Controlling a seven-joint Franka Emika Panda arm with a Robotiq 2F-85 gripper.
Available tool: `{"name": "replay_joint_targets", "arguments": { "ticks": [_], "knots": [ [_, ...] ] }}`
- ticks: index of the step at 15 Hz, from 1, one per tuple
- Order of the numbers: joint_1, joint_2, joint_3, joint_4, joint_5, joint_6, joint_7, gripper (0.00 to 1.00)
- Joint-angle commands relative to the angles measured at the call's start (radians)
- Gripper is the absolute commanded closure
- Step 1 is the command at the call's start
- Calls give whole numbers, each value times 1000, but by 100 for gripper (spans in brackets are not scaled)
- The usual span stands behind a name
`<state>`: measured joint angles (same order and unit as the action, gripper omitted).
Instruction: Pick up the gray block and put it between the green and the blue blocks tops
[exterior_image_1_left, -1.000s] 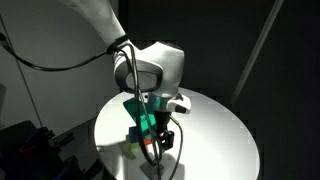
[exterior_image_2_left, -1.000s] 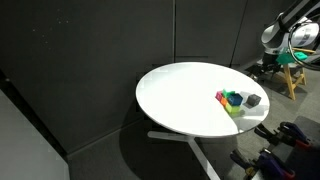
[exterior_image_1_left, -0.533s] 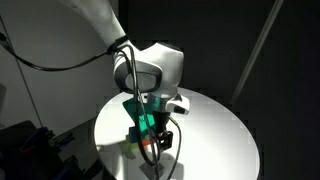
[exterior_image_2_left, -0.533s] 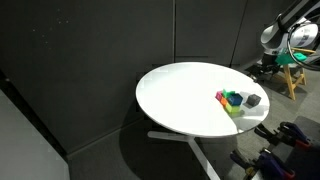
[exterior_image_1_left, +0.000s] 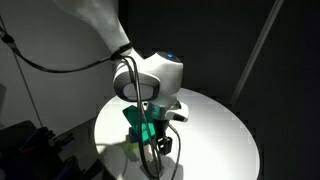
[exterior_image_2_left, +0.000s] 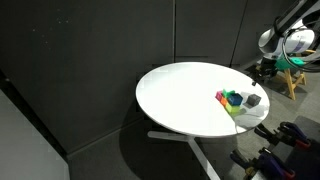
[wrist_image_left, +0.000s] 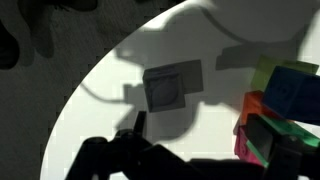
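Observation:
The gray block (wrist_image_left: 172, 86) lies flat on the white round table (wrist_image_left: 200, 40), apart from the cluster of coloured blocks. It also shows in an exterior view (exterior_image_2_left: 254, 101), just beside the cluster. The green block (wrist_image_left: 268, 72) and the blue block (wrist_image_left: 296, 88) sit together at the right edge of the wrist view, with orange and magenta blocks below them. My gripper (wrist_image_left: 205, 135) hangs above the table, open and empty, its dark fingers spread below the gray block. In an exterior view the gripper (exterior_image_1_left: 160, 142) hangs by a green part of the arm.
The table edge (wrist_image_left: 75, 110) curves close to the left of the gray block, with dark floor beyond. The arm's body (exterior_image_1_left: 150, 75) hides much of the table in an exterior view. A stand with equipment (exterior_image_2_left: 290, 65) is behind the table.
The arm has shifted slightly down and toward the blocks. The blocks have not moved.

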<state>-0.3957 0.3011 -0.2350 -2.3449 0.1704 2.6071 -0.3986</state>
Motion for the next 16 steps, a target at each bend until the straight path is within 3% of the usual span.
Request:
{"name": "replay_joint_targets", "arguments": {
  "ticks": [1, 9, 16],
  "knots": [
    [-41, 47, 33, 20, 20, 54, -58, 0],
    [-134, 144, 127, 37, 26, 197, -104, 0],
    [-250, 210, 237, 75, 21, 244, -125, 0]
  ]
}}
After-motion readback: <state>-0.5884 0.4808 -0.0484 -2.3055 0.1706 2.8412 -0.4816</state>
